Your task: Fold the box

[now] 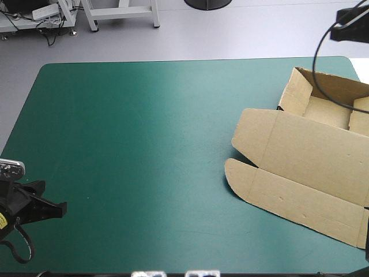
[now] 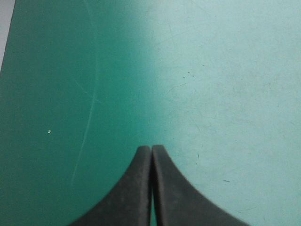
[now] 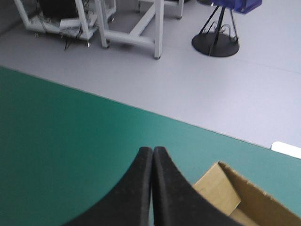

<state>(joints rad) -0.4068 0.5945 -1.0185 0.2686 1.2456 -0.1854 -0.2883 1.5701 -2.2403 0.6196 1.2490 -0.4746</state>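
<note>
1. Left gripper (image 2: 151,149) is pinched together, holding nothing, over bare teal-green cover (image 1: 132,144) by the table's near left corner.
2. Right gripper (image 3: 153,150) is also pressed together and empty, with a corner of the brown box (image 1: 300,167) just ahead.
3. On the table's right side, the box is an open tray (image 1: 331,109) with its lid (image 1: 323,147) flat.

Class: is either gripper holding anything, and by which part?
Nothing is held. The left gripper is shut over the bare teal-green cover; the right gripper is shut empty, with the box lying beside it, untouched.
</note>
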